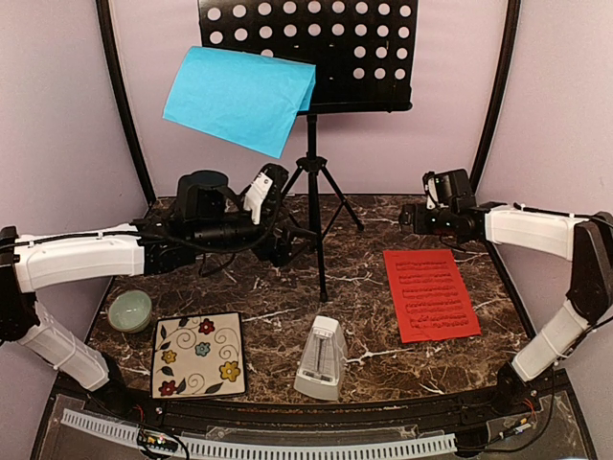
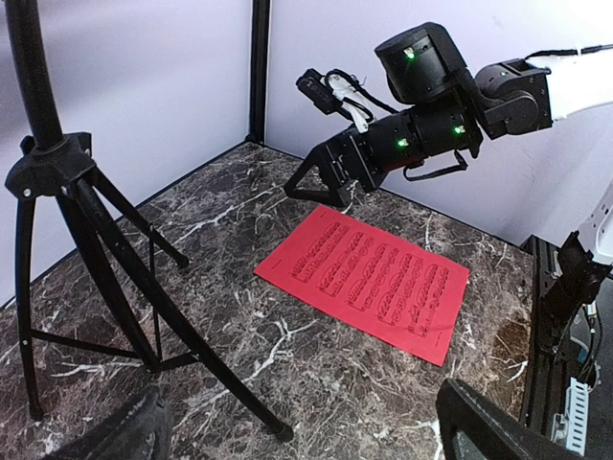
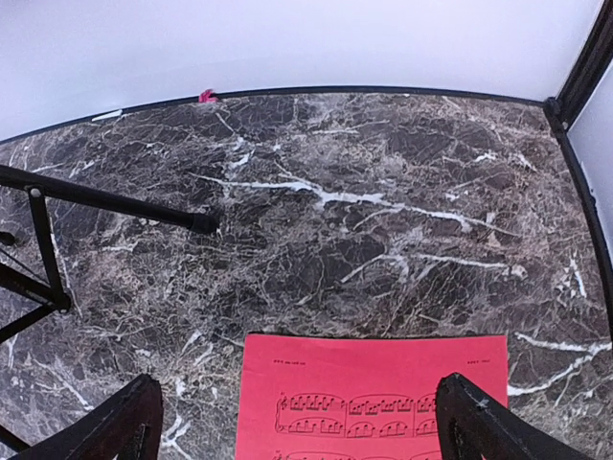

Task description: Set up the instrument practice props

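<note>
The black tripod music stand stands at the back centre, with its perforated desk on top. A blue sheet lies tilted on the desk's left side and overhangs it. The red music sheet lies flat on the table at the right; it also shows in the left wrist view and the right wrist view. The white metronome stands at the front centre. My left gripper is open and empty, just left of the stand's pole. My right gripper is open and empty, above the red sheet's far edge.
A pale green bowl sits at the left, with a flower-patterned tile in front of it. The tripod's legs spread over the middle of the table. Black frame posts and purple walls close in the back and sides.
</note>
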`<act>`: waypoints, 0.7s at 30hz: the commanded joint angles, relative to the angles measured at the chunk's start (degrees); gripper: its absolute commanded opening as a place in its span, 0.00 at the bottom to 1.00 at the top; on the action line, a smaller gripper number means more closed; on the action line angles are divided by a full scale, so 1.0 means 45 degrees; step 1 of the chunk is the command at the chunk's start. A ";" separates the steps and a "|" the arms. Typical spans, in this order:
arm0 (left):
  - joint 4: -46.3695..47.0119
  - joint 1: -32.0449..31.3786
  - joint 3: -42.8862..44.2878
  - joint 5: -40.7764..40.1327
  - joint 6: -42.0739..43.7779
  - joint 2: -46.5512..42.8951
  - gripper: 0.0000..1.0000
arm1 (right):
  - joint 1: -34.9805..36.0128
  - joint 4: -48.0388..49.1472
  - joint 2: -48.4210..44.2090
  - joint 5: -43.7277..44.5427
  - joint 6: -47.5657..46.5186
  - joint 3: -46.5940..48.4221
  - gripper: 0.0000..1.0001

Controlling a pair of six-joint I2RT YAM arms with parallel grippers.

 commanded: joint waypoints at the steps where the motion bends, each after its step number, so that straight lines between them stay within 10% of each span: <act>1: -0.0173 0.0154 -0.0384 -0.0236 -0.0532 -0.0724 0.99 | -0.0126 0.1004 -0.0515 -0.0504 0.0612 -0.0290 1.00; 21: -0.0759 0.0404 -0.0660 0.0512 -0.0556 -0.0719 0.99 | -0.0109 0.2647 0.0078 -0.2225 0.1204 -0.1103 0.98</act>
